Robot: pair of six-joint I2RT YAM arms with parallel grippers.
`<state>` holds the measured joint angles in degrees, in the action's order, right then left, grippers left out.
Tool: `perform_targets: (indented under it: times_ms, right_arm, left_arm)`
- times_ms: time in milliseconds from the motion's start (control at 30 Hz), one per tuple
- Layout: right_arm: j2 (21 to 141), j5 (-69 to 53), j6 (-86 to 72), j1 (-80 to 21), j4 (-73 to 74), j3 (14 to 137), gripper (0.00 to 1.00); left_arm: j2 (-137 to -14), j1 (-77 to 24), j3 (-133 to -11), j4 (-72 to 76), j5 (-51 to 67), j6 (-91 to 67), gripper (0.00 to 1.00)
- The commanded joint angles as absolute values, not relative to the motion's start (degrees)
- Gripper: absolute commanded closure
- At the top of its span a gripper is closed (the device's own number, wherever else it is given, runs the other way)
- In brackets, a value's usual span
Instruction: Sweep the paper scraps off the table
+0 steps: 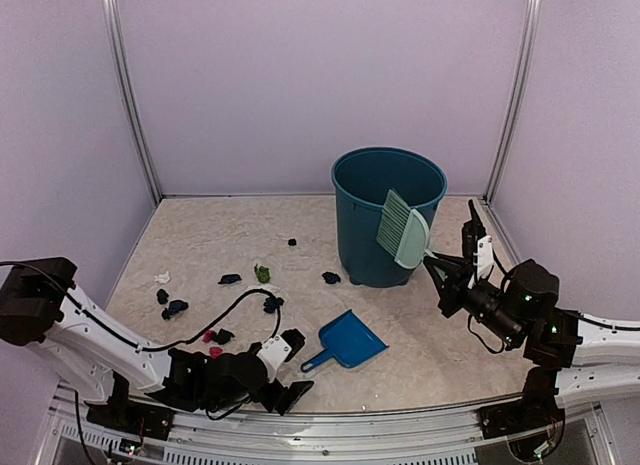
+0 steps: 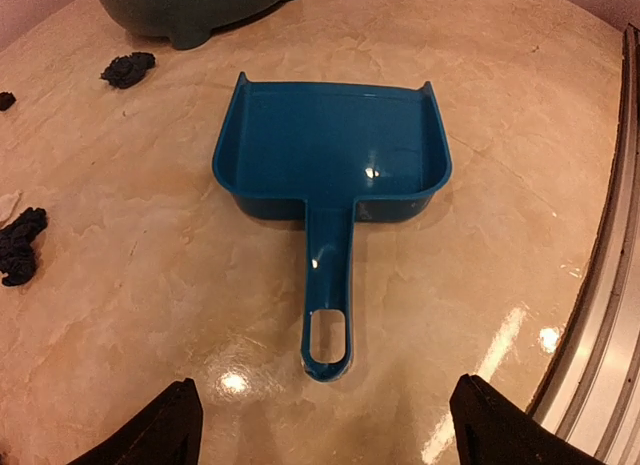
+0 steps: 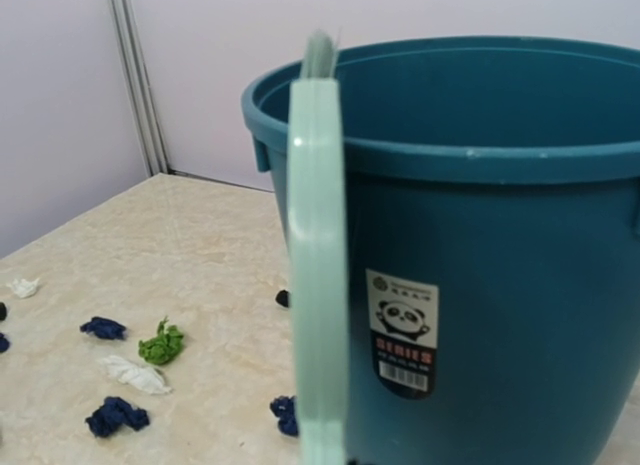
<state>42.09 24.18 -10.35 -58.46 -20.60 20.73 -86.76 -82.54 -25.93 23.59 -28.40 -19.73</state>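
Several paper scraps lie over the left half of the table [image 1: 205,230]: a dark one [image 1: 230,279], a green one [image 1: 262,274], a white one [image 1: 162,278] and pink ones [image 1: 210,336]. My left gripper [image 1: 290,373] stands open, low over the table, just short of the handle end of the blue dustpan [image 1: 350,342]. In the left wrist view the dustpan [image 2: 335,155] lies flat with its handle pointing between my wide-apart fingertips [image 2: 165,425]. My right gripper [image 1: 434,261] is shut on the handle of the pale green hand brush [image 1: 402,228], held in the air against the bin.
A teal bin [image 1: 388,215] stands upright at the back centre-right; in the right wrist view the bin [image 3: 480,285] fills the view behind the brush [image 3: 318,265]. Dark scraps [image 2: 128,68] lie near the bin's foot. A metal rail [image 2: 600,315] edges the table at the front.
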Motion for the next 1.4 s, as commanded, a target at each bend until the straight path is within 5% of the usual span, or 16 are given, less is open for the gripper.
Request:
perform_targets:
  times_ms: [0,267,533,1367]
  right_arm:
    - [41.7,22.6,-10.9,-57.8,-23.0,20.0,1.0]
    - [41.4,20.5,-10.5,-57.8,-23.1,19.6,1.0]
    - [42.3,19.4,-10.1,-57.7,-23.7,19.7,1.0]
    - [44.8,17.7,-9.4,-57.7,-23.2,21.1,1.0]
  left_arm:
    - [-92.1,-81.7,-28.6,29.6,-26.6,-19.6,0.16]
    - [-98.0,-77.9,-28.6,37.1,-22.5,-16.4,0.21]
    - [-102.2,-75.6,-29.4,41.1,-21.5,-13.8,0.39]
    - [-106.8,-73.2,-30.5,47.7,-19.9,-8.6,0.58]
